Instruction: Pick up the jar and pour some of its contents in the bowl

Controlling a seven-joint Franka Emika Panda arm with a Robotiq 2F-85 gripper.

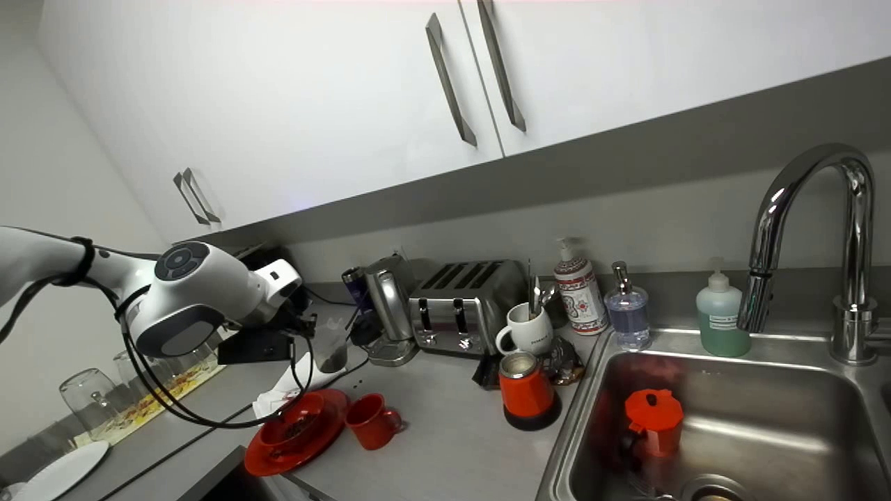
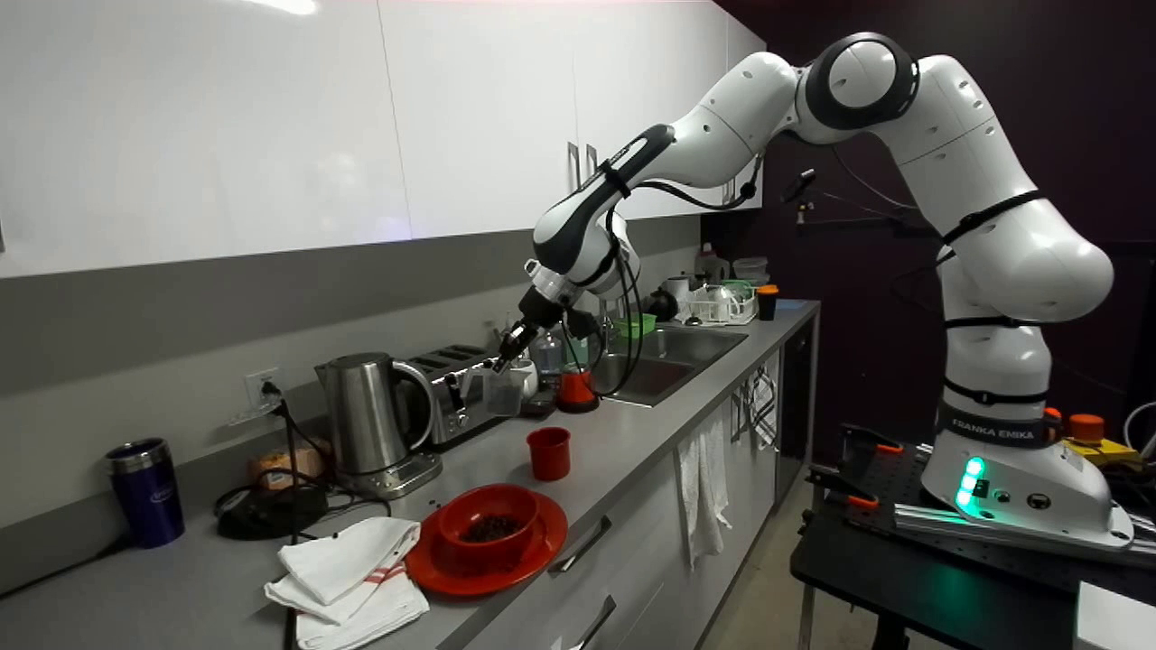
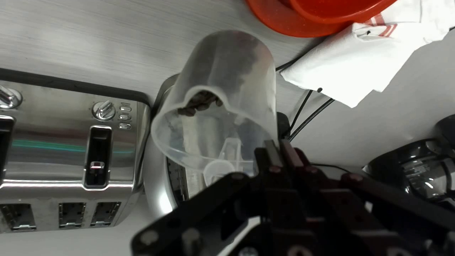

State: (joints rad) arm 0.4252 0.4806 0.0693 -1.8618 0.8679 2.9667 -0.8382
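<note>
The jar (image 3: pixel 231 64) is greyish and see-through, with dark beans inside. My gripper (image 3: pixel 277 144) is shut on the jar's side wall near the rim. In both exterior views the jar (image 1: pixel 331 348) (image 2: pixel 503 394) hangs above the counter from the gripper (image 1: pixel 308 327) (image 2: pixel 502 357), near the toaster and kettle. A pale ring-shaped part shows at its rim in the wrist view; I cannot tell what it is. The red bowl (image 2: pixel 492 552) holds dark beans and sits on a red plate (image 2: pixel 551 542), apart from the jar. The bowl (image 3: pixel 334 10) shows partly in the wrist view.
A red cup (image 2: pixel 549 454) stands beside the plate. A steel kettle (image 2: pixel 363 415) and toaster (image 1: pixel 463 306) line the wall. A folded white towel (image 2: pixel 348 578) lies next to the plate, with cables near it. An orange-red container (image 1: pixel 525 393) stands near the sink (image 1: pixel 759 410).
</note>
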